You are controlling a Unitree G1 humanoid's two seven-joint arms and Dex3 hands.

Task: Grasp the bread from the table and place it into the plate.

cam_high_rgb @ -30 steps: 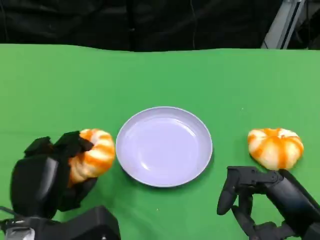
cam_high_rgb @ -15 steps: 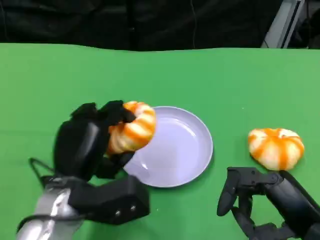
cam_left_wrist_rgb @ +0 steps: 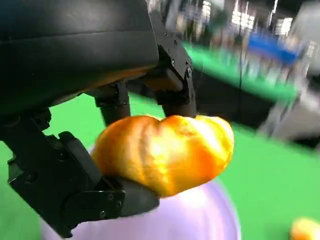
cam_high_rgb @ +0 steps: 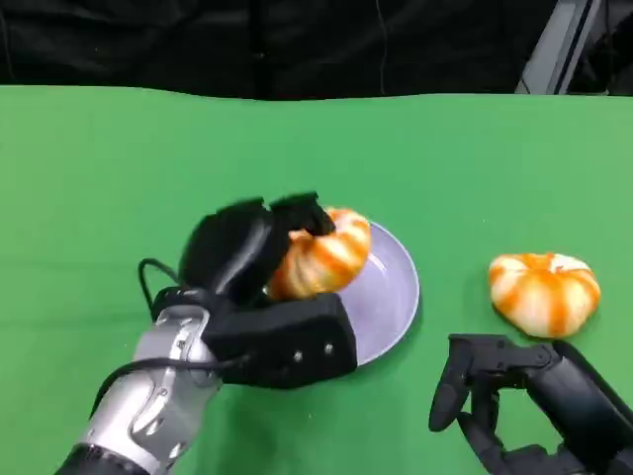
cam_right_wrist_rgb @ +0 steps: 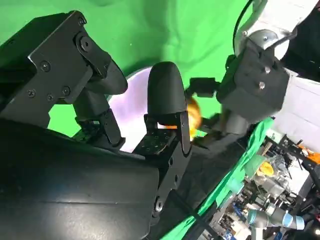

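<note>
My left hand (cam_high_rgb: 247, 252) grips an orange-and-white striped bread (cam_high_rgb: 321, 259) and holds it over the left part of the pale lilac plate (cam_high_rgb: 394, 287). Seen from the left wrist, the bread (cam_left_wrist_rgb: 165, 152) is clamped between the black fingers (cam_left_wrist_rgb: 170, 75) with the plate (cam_left_wrist_rgb: 200, 220) just beneath. A second striped bread (cam_high_rgb: 545, 291) lies on the green table (cam_high_rgb: 297, 148) to the right of the plate. Near the front right edge, below that bread, my right hand (cam_high_rgb: 524, 396) holds nothing, its fingers apart. The right wrist view shows the plate (cam_right_wrist_rgb: 132, 107) and the held bread (cam_right_wrist_rgb: 194, 116) beyond that hand's fingers (cam_right_wrist_rgb: 167, 100).
The green table stretches wide behind the plate and on the left. A dark curtain (cam_high_rgb: 297, 45) hangs past the far edge. My left forearm (cam_high_rgb: 148, 406) crosses the front left of the table.
My left hand has carried the held bread right from the left of the plate, over the plate. The right hand and the second bread stayed put.
</note>
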